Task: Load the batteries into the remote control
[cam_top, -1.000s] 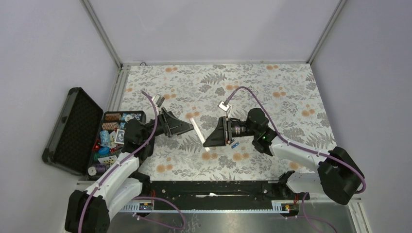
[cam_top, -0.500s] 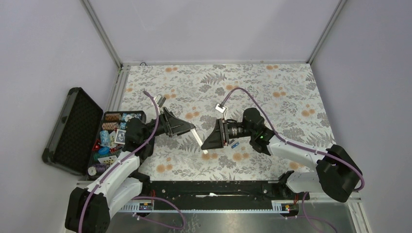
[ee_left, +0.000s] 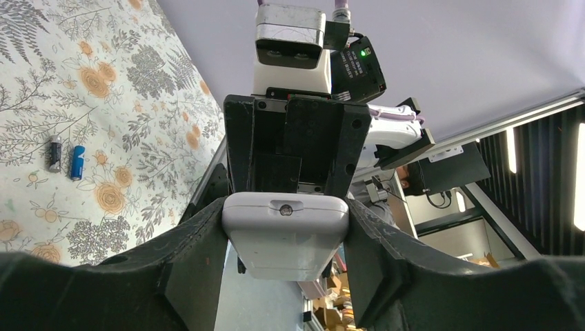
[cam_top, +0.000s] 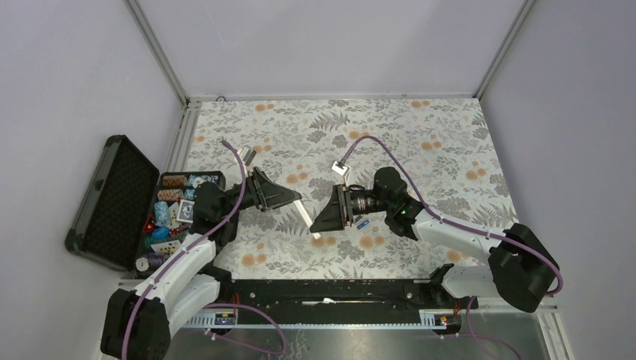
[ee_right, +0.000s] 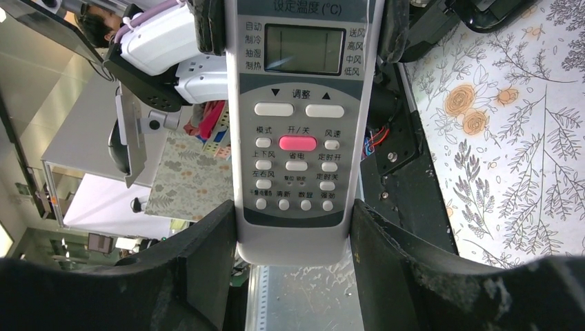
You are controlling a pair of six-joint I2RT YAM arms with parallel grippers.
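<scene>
At the left edge of the desk [cam_top: 450, 135] the black case [cam_top: 112, 199] lies open, lid flung out to the left and assorted small objects packed in its tray. That hems the left arm in tight on its outer side.

Moving right, the left claw [cam_top: 298, 199] reaches level toward the middle. It's narrowed onto one end of the remote control [cam_top: 304, 211], and in the wrist view both fingers [ee_left: 200, 255] sit against the white sides with no gap showing.

The remote control bridges the two claws over the middle of the desk, running from far-left to near-right.

Then the right claw [cam_top: 313, 223] points back to the left and clamps the other end. Its wrist view has the handset's grey screen and buttons facing the camera, a finger pressed to each long edge.

Just right of that claw, on the near side beneath the right wrist, the batteries [ee_left: 77, 162] lie flat on the flowered cloth. They're side by side and parallel, one blue and one dark, close together and well apart from the remote control.

The right arm sweeps off to the near-right corner, and its purple cable [cam_top: 390, 146] arches toward the far side.

Beyond both claws, bare cloth runs to the far rail [cam_top: 330, 97] and out to the right edge, the roomiest stretch here. On the near side the black base rail [cam_top: 337, 292] closes things off.
</scene>
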